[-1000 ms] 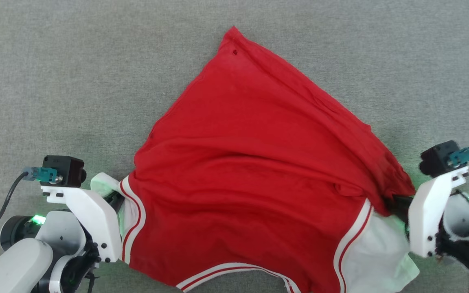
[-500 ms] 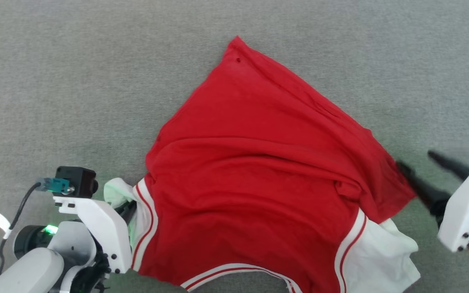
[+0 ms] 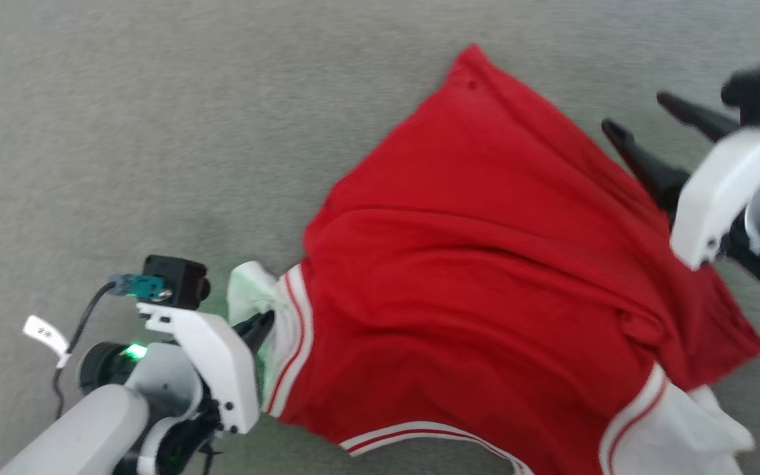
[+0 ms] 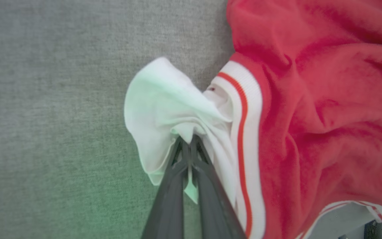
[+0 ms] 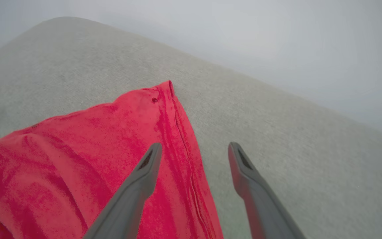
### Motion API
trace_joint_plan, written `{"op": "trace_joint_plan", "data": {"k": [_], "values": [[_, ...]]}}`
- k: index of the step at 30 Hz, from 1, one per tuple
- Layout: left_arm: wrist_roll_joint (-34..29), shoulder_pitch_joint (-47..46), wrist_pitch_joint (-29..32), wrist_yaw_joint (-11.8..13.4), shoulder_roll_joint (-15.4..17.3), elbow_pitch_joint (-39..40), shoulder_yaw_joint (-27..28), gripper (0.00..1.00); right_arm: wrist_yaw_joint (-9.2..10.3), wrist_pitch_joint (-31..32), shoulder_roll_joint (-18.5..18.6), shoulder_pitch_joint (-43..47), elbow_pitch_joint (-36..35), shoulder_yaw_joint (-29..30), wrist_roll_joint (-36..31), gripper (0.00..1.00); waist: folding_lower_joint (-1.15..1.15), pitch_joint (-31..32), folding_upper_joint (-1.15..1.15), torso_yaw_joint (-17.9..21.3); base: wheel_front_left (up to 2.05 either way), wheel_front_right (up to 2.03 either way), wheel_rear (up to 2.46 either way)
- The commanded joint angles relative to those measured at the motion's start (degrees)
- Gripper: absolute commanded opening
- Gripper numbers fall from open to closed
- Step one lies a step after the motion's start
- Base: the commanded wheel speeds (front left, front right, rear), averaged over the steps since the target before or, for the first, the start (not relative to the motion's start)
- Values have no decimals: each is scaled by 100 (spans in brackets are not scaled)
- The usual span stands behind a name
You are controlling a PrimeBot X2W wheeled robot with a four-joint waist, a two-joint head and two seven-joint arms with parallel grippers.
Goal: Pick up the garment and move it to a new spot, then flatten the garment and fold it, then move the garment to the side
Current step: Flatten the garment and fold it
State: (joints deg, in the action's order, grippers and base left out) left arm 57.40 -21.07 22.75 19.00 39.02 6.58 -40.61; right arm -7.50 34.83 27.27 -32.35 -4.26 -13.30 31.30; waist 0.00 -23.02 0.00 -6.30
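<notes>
The garment (image 3: 485, 264), red with white sleeves and striped trim, lies spread and rumpled on the grey surface, its plain red side facing up. My left gripper (image 3: 264, 324) is shut on the bunched white left sleeve (image 4: 158, 99) at the shirt's left edge; in the left wrist view the gripper (image 4: 187, 141) pinches a fold of white fabric. My right gripper (image 3: 637, 112) is open and empty, raised over the garment's far right edge. In the right wrist view the gripper (image 5: 195, 146) straddles the red hem (image 5: 177, 139), one finger over the cloth, the other over bare surface.
The grey fabric surface (image 3: 123, 132) extends left of and beyond the shirt. In the right wrist view its far edge (image 5: 244, 79) shows against a pale background. The other white sleeve (image 3: 690, 429) lies crumpled at the lower right.
The right gripper let go of the garment's right side, opened and rose toward the far right edge. The head camera turned, shifting the whole picture rightward. The left gripper kept hold of the sleeve.
</notes>
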Motion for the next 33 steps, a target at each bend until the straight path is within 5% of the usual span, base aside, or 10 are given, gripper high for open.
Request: {"op": "trace_joint_plan", "data": {"k": [1, 13, 22, 23, 24, 33], "values": [[-52, -120, 5, -68, -92, -70, -58, 0, 2, -69, 38, -346, 337, -145, 52, 100, 0, -119, 0, -345, 0, 0, 0], [-152, -492, -105, -516, -726, -639, -404, 0, 1, 494, 173, -2284, 2959, -1702, 668, 100, 0, -345, 0, -1296, 0, 0, 0], [-119, -617, -232, -765, -976, -1089, -505, 0, 3, 2320, 161, -2740, 4620, -3011, 1152, 100, 0, -453, 0, -1609, 0, 0, 0], [-108, -631, -232, -790, -990, -1132, -501, 0, 0, 2539, 162, -2721, 4704, -3146, 1230, 26, 0, -452, 0, -1614, 0, 0, 0], [-102, -655, -232, -796, -998, -1171, -496, 0, -1, 2612, 176, -2739, 4732, -3229, 1286, 0, 0, -453, 0, -1614, 0, 0, 0], [24, -1100, -93, -731, -736, -1196, -115, 0, 6, 1735, 486, -3502, 4169, -3288, 1694, 0, 0, -346, 0, -1225, 0, 0, 0]]}}
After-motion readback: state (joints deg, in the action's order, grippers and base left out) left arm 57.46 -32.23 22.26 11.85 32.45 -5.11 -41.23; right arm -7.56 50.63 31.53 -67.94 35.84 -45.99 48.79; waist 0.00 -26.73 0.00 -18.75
